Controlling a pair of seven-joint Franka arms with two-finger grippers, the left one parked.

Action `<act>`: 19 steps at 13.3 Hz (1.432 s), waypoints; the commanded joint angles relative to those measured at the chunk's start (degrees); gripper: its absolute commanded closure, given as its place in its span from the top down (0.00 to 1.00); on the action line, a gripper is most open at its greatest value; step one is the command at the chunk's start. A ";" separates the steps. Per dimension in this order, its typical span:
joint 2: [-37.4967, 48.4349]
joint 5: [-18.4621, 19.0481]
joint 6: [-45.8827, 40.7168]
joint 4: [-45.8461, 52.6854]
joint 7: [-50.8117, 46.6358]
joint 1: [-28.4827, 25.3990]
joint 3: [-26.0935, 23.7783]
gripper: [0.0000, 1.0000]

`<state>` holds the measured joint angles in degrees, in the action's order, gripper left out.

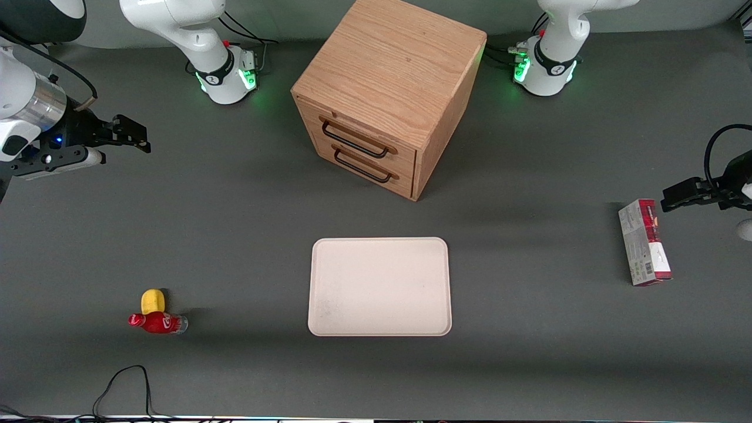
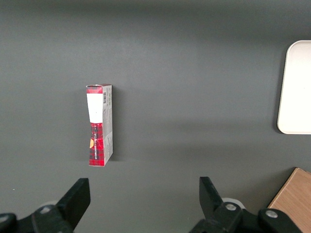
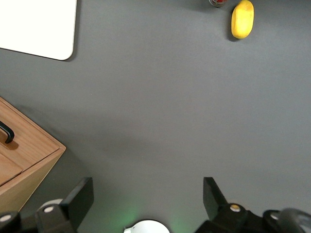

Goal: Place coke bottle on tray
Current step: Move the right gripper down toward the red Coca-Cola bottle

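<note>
The coke bottle (image 1: pixel 157 322), small and red with a red cap, lies on its side on the table toward the working arm's end, touching a yellow lump. Only its edge shows in the right wrist view (image 3: pixel 217 2). The cream-white tray (image 1: pixel 380 286) lies flat and bare at the table's middle, nearer to the front camera than the cabinet; one corner shows in the right wrist view (image 3: pixel 39 24). My right gripper (image 1: pixel 138 138) hangs open and empty above the table, farther from the front camera than the bottle; in the right wrist view (image 3: pixel 147 196) its jaws stand wide apart over bare table.
A yellow lemon-like lump (image 1: pixel 153 301) (image 3: pixel 242 18) lies against the bottle. A wooden drawer cabinet (image 1: pixel 388 88) (image 3: pixel 24 155) stands at the middle of the table, farther from the front camera than the tray. A red-and-white carton (image 1: pixel 644 242) lies toward the parked arm's end.
</note>
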<state>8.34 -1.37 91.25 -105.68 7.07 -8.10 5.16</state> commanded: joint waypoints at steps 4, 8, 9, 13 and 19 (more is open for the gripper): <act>-1.31 -0.83 -0.28 2.41 0.40 0.63 1.08 1.00; -1.92 -0.92 -3.62 3.89 -0.13 1.06 1.43 1.00; -2.36 -0.92 -3.62 4.60 -0.13 1.15 1.52 1.00; -3.42 -0.83 -3.97 5.30 -0.22 1.24 1.52 1.00; -18.22 -1.01 -7.56 24.76 0.66 5.80 3.27 1.00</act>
<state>0.75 -1.37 87.95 -94.41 7.08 -3.78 7.40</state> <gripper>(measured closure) 0.000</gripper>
